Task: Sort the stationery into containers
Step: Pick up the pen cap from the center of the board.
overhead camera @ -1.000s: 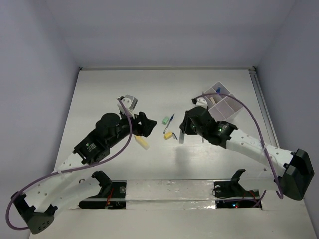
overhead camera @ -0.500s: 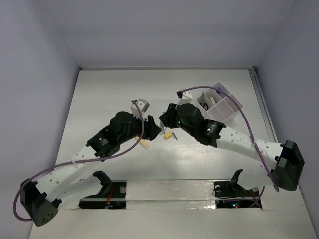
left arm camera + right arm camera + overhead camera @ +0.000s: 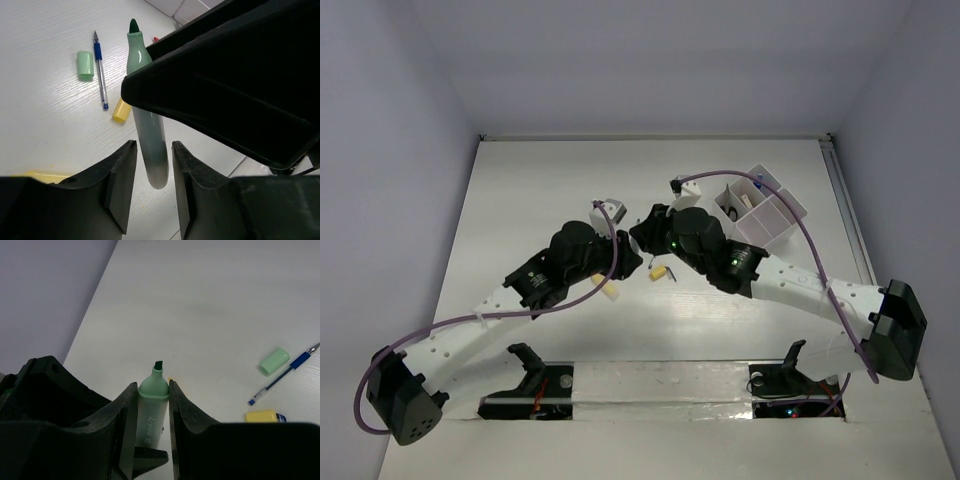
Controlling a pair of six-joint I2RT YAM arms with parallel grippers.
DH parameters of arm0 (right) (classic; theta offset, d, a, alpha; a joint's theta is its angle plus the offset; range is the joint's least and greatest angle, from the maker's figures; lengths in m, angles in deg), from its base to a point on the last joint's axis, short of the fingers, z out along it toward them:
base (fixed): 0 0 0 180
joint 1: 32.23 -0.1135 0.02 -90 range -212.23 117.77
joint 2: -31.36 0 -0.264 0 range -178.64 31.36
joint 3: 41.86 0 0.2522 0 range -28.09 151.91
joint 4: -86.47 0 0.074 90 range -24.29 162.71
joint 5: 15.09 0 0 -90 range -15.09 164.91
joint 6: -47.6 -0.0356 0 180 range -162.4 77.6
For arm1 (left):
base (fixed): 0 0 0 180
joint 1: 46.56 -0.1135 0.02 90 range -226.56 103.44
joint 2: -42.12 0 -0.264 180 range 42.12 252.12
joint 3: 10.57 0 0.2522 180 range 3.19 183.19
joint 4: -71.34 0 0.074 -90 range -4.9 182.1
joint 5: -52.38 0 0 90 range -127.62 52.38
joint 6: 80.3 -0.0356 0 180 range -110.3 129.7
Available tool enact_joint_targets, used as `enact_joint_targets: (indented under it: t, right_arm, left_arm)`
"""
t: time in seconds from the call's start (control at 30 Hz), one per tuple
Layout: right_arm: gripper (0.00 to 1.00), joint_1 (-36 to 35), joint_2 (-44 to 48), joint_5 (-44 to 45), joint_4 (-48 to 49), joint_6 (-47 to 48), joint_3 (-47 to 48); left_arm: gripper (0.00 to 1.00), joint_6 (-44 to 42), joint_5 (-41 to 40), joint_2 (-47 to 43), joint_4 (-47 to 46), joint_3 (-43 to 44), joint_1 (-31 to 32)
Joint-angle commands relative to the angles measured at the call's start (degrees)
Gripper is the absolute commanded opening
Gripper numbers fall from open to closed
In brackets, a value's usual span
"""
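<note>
**Green marker held where 2 arms meet at mid-table**

Only the wrist views show the green marker clearly. From above, the 2 wrists hide most of it where they meet over the middle of the table.

In the right wrist view, the right gripper pinches the pale green barrel just below its shoulder. The dark chisel tip is uncapped and points up in the view.

In the left wrist view, the left gripper has 1 finger on each side of the marker's rounded butt end. The fingers are spread slightly wider than the barrel, and a sliver of table shows at 1 side.

A yellow stick lies at that view's near left edge. Beyond the marker lie a short yellow piece, a blue pen and a green cap just beside the pen.

From above, both arms reach inward from their bases with elbows out, gripper to gripper. The white organizer tray stands farther back at the right, apart from the marker.
</note>
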Motion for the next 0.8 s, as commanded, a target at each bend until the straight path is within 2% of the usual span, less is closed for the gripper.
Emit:
enact_joint_targets:
  t: [0.0,0.07,0.1,0.13,0.23,0.3,0.33,0.4,0.43,0.53,0.6,0.67,0.77]
  right_arm:
    - [0.00,-0.60,-0.20,0.36,3.97,-0.38,2.84]
    - [0.00,-0.60,-0.03,0.09,3.97,-0.46,2.93]
    - [0.00,-0.60,0.06,0.00,4.05,-0.64,2.58]
    - [0.00,-0.60,0.24,0.00,4.23,-0.82,2.23]
    - [0.02,-0.60,0.94,-0.35,4.41,-1.34,0.73]
    - [0.17,-0.60,1.55,-0.61,3.88,-1.00,0.38]
    - [0.39,-0.60,1.82,-1.40,2.66,-0.65,0.64]
    - [0.58,-0.60,2.69,-0.97,0.37,0.84,1.34]
    - [0.73,-0.60,4.35,-0.53,-1.90,1.37,1.34]
    - [0.91,-0.60,8.74,1.84,-4.81,3.13,-0.06]
    - [0.93,-0.60,9.99,2.55,-5.87,4.01,-0.76]
    - [0.99,0.01,9.65,3.95,-7.98,4.54,-1.20]
    - [1.00,0.54,6.67,8.69,-11.85,4.81,-0.16]
  left_arm:
    - [0.26,-0.76,-0.43,-0.82,-1.96,2.11,-0.28]
    - [0.17,-0.76,-0.70,-0.91,-1.78,2.28,-0.28]
    - [0.04,-0.68,-1.22,-1.17,-1.78,2.28,-0.28]
    - [0.00,-0.67,-1.57,-1.43,-1.70,2.28,-0.28]
    - [0.00,-0.67,-2.72,-2.84,-1.78,1.93,-0.28]
    - [0.00,-0.94,-3.50,-3.80,-1.61,2.02,-0.28]
    - [0.00,-1.20,-3.77,-3.98,-1.35,2.11,-0.28]
    - [0.00,-2.17,-5.08,-4.68,-0.29,2.37,-0.28]
    - [0.00,-2.52,-6.14,-4.86,1.02,2.46,-0.28]
    - [0.00,-3.40,-12.81,-5.91,3.74,2.98,-0.28]
    - [0.00,-4.19,-15.36,-7.05,4.37,3.34,-0.28]
    - [0.00,-4.28,-17.92,-7.85,4.63,3.51,-0.28]
    - [0.00,-4.37,-19.68,-9.51,4.90,3.51,-0.81]
